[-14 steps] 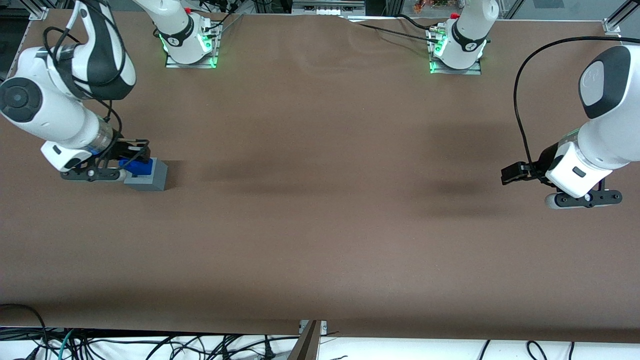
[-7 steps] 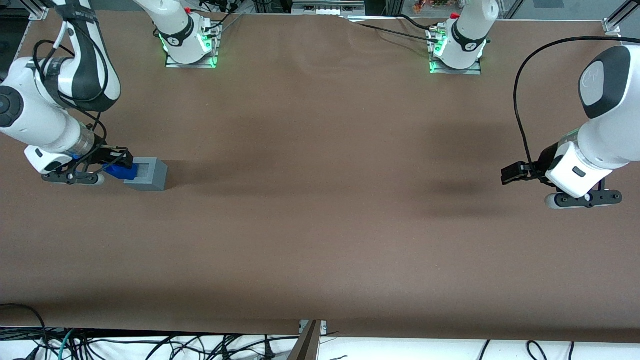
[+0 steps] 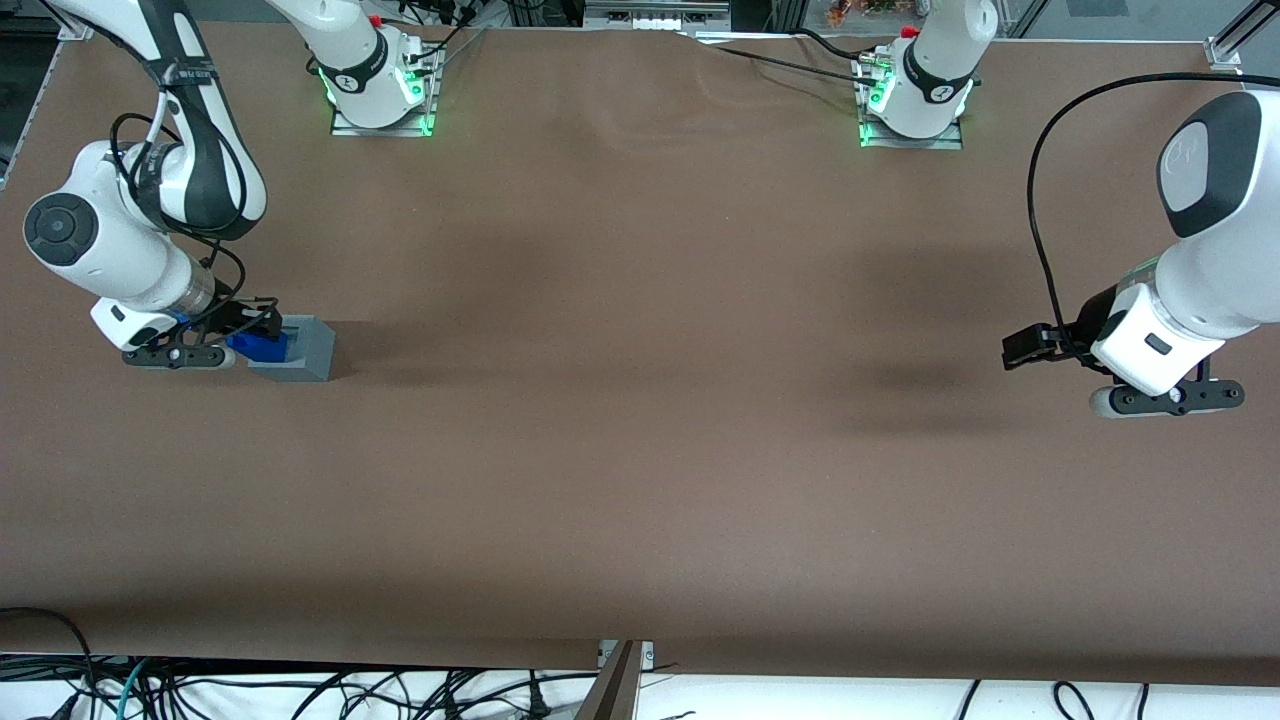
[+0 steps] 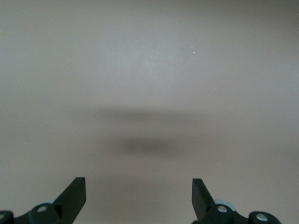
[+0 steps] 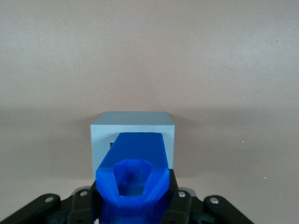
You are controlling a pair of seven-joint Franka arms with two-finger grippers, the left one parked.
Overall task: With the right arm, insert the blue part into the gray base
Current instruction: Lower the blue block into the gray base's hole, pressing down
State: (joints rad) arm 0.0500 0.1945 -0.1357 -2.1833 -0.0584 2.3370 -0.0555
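Brown table [image 3: 640,450], gripper [image 3: 255,330] pinching blue part [image 5: 133,175] (long axis tilted) toward gray base [image 3: 305,350]

the blue part [image 5: 133,175] is a deep-blue plastic block with a hollow faceted end, clamped between the fingers of the right arm's [image 3: 120,240] gripper [image 3: 255,325]. it hangs over the edge of the gray base [image 3: 300,350], a matte gray cube with a top socket, resting on the table toward the working arm's end; whether its tip is in the socket cannot be told.
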